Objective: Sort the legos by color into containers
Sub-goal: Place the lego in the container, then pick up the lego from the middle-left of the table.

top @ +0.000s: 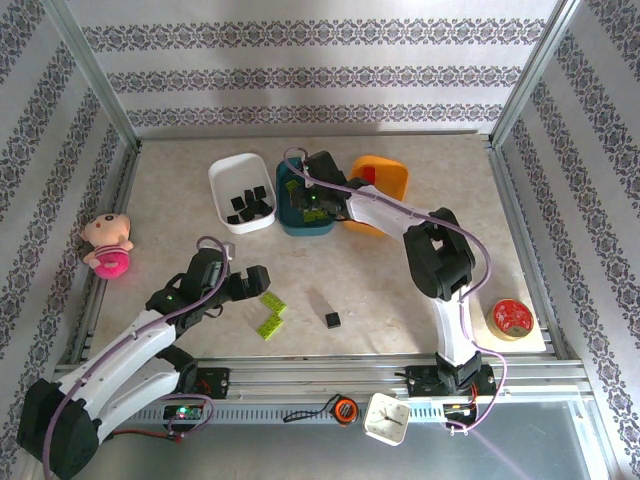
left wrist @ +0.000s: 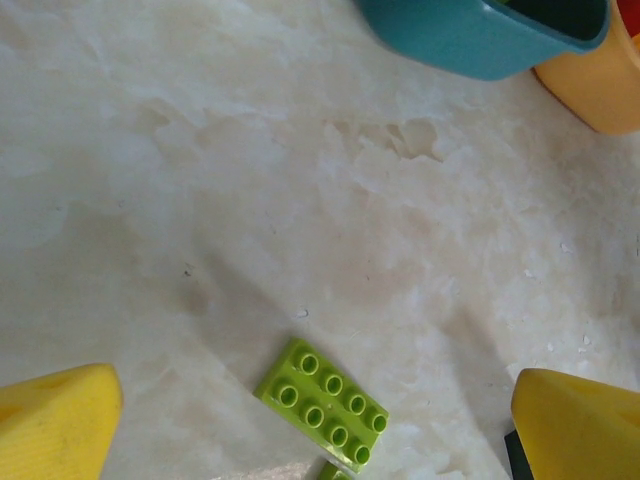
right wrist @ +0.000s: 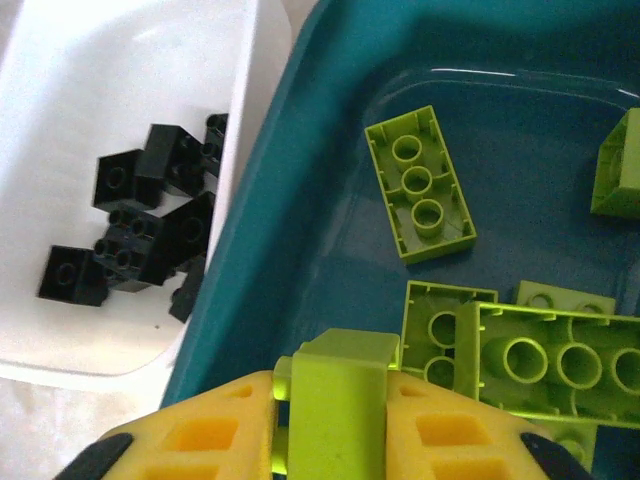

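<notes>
Lego brick (right wrist: 340, 370), lime green, sits clamped between the yellow fingers of the right gripper (right wrist: 335, 440), above the near corner of the dark teal tub (right wrist: 300, 200). Inside that tub lie several more lime green bricks (right wrist: 420, 185), most of them underside up. Just to its left, the white tub (right wrist: 90, 60) holds a heap of black bricks (right wrist: 135, 215). The orange tub (top: 388, 172) stands just beside the teal one on the other side, with a red brick (top: 368, 173) in it. On the table (top: 400, 300) lie two lime green pieces (top: 268, 324) and, to their right, a single black brick (top: 332, 320). The left gripper (top: 247, 288) hovers near the green pieces, jaws spread wide and holding nothing. One piece, a flat eight-stud plate (left wrist: 322, 405), lies on the table between its fingers in the left wrist view.
</notes>
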You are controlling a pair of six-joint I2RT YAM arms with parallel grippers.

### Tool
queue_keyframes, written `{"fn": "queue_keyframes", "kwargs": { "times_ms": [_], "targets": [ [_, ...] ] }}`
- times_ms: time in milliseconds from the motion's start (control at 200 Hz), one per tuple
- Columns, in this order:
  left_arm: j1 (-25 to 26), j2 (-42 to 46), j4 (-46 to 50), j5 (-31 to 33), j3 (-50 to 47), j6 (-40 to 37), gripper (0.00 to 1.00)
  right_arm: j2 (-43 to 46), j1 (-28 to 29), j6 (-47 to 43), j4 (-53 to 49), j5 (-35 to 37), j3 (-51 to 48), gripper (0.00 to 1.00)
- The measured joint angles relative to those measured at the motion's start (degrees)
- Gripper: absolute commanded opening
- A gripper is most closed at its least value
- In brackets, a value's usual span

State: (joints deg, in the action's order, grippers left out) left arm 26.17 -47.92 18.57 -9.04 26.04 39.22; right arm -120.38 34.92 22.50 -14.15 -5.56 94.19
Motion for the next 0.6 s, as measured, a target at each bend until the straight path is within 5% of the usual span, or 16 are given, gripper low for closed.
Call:
{"fn": "queue_keyframes", "kwargs": {
  "times_ms": [220,600],
  "targets": [
    [0.11,-3.26,-0.39,-2.54,0.00,-1.20,0.97,-0.81,0.11,0.00,-1.97,1.55,3.06,0.67],
    [13.81,-16.44,2.71,2.69,7.26,-5.42,0.96,8.85,0.22,-0.20,-0.37,1.92,-6.97,0.75]
  ]
}}
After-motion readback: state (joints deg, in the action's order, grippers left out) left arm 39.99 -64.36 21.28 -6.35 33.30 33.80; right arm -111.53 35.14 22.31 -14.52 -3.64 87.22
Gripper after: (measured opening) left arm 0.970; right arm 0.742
